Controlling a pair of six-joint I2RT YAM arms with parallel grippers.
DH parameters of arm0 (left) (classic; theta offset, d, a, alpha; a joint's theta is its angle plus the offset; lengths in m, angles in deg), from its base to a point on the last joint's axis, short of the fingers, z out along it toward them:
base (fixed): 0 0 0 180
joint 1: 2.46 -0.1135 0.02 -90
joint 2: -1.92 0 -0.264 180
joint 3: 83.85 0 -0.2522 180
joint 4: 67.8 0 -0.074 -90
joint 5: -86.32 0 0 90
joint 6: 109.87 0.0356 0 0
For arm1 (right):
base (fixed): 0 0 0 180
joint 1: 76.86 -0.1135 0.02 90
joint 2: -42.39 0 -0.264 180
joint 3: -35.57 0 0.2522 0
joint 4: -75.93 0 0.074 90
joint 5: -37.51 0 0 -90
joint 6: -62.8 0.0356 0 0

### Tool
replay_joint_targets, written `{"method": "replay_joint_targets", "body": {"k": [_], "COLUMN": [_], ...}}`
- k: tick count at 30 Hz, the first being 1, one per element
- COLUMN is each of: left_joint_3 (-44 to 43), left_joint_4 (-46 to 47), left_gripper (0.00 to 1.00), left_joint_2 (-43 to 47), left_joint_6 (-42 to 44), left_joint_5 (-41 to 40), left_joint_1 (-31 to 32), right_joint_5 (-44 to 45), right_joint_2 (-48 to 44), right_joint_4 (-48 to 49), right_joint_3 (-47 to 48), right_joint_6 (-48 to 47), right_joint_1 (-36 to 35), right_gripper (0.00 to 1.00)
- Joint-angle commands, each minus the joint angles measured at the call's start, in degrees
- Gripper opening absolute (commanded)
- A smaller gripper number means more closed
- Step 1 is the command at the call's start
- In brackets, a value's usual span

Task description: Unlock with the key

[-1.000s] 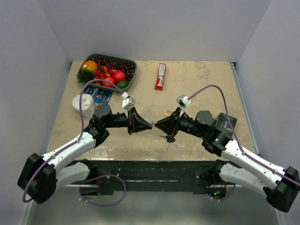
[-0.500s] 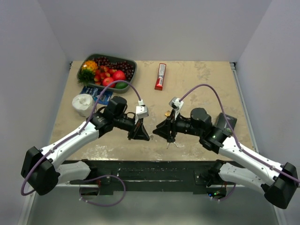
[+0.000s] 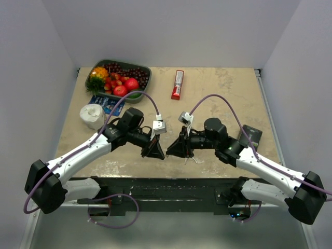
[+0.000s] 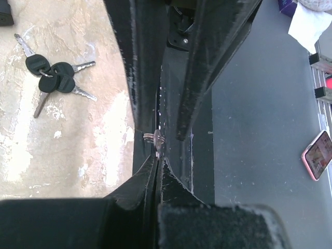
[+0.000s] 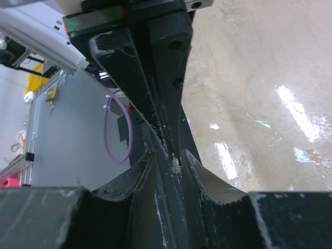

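The key bunch [image 4: 52, 78], black heads and silver blades on a ring, lies on the beige table and is partly hidden under the right gripper in the top view [image 3: 191, 156]. My left gripper [image 3: 161, 153] is shut on a small thin silver metal piece with a wire ring [image 4: 155, 139] that sticks out past its tips. My right gripper [image 3: 169, 152] faces it tip to tip over the table's front edge. Its jaws stand a narrow gap apart, and the silver piece [image 5: 175, 163] sits at that gap. No padlock shows clearly between the grippers.
A tray of fruit [image 3: 141, 69] stands at the back left, with a white roll [image 3: 92, 113] and a blue packet [image 3: 106, 104] near it. A red-and-white object [image 3: 178, 84] lies at the back centre. A black flat object [image 3: 250, 136] lies at the right.
Both arms have moved toward the table's front edge. The grippers, nearly tip to tip a second ago, still are. The key bunch has stayed on the table.
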Motion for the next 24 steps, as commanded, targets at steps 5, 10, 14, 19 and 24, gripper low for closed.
{"method": "replay_joint_targets", "body": {"k": [5,10,14,19,24], "left_joint_3": [-2.54,-2.63,-2.63,-2.72,-2.72], "left_joint_4": [-0.55,-0.46,-0.38,-0.02,0.07], "left_gripper": [0.0,0.0,0.0,0.0,0.0], "left_joint_2": [-0.09,-0.09,-0.09,-0.09,0.09], "left_joint_6": [1.61,1.61,1.61,1.61,1.7], "left_joint_5": [0.63,0.71,0.63,0.71,0.71], "left_joint_1": [0.77,0.85,0.85,0.85,0.94], "right_joint_5": [-4.02,-4.11,-4.11,-4.28,-4.19], "right_joint_2": [1.64,2.34,2.52,2.96,3.57], "right_joint_4": [2.78,2.42,2.42,2.25,1.9], "right_joint_3": [0.11,-0.16,-0.24,-0.59,-0.68], "right_joint_6": [-0.35,-0.97,-0.96,-1.23,-1.49], "right_joint_1": [-0.41,-0.5,-0.58,-0.5,-0.41], "right_gripper": [0.28,0.27,0.27,0.26,0.25]}}
